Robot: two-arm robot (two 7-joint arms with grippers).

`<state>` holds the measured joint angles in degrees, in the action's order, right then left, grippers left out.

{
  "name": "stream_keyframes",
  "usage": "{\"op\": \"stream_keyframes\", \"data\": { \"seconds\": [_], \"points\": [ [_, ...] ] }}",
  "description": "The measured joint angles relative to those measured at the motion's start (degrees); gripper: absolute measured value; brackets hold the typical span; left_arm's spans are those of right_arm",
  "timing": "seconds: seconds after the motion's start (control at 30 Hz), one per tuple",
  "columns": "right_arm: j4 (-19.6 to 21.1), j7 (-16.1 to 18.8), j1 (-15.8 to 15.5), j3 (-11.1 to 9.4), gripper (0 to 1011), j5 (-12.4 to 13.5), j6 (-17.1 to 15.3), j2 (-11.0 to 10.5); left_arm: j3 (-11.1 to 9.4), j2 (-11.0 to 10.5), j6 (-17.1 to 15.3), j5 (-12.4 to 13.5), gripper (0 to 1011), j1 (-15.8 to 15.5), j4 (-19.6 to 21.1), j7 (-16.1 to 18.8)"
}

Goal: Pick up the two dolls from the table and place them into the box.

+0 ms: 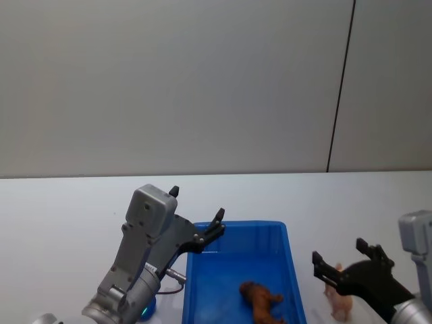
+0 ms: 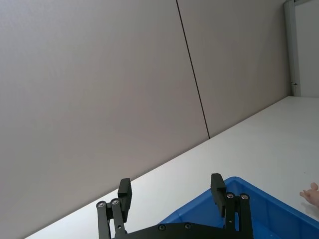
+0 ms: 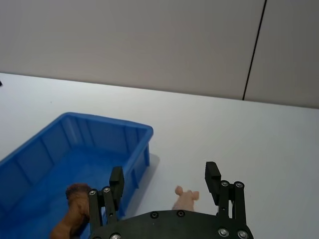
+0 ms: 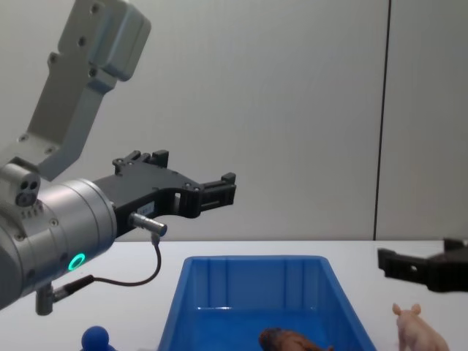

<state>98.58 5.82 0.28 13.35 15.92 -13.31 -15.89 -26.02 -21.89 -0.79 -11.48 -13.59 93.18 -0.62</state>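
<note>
Pig on counter beside box, brown doll inside; I see right gripper fingers spread over pig, left gripper spread above box rim.

The left arm has a silver-grey barrel wrist with a glowing green ring, a thin black cable looping from a metal plug, and a boxy light-grey link above. The left gripper and right gripper are matte black, flat-fingered and studded with silver screws.
</note>
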Motion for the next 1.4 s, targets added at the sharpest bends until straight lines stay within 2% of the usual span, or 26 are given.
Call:
{"op": "stream_keyframes", "data": {
  "seconds": [0.47, 0.93, 1.23, 1.3, 1.33, 1.4],
  "points": [
    [-0.8, -2.4, -2.6, 0.0, 1001, -0.7, -0.2, -0.6, 0.0, 0.0, 0.0, 0.0, 1001, 0.0, 0.0, 0.0],
    [-5.5, -3.4, -2.8, 1.2, 994, -3.0, 1.0, 1.0, 0.0, 0.0, 0.0, 0.0, 1001, 0.0, 0.0, 0.0],
    [-8.8, -3.8, -1.5, 1.6, 806, -4.0, 2.5, 2.3, 0.0, 0.0, 0.0, 0.0, 1001, 0.0, 0.0, 0.0],
    [-9.8, -4.0, -1.0, 1.7, 708, -4.2, 2.9, 2.7, 0.0, 0.0, 0.0, 0.0, 1001, 0.0, 0.0, 0.0],
    [-9.8, -4.0, -1.0, 1.7, 708, -4.2, 2.9, 2.7, 0.0, 0.0, 0.0, 0.0, 1001, 0.0, 0.0, 0.0],
    [-10.6, -4.1, -0.7, 1.8, 629, -4.3, 3.2, 3.0, 0.0, 0.0, 0.0, 0.0, 1001, 0.0, 0.0, 0.0]
  ]
}}
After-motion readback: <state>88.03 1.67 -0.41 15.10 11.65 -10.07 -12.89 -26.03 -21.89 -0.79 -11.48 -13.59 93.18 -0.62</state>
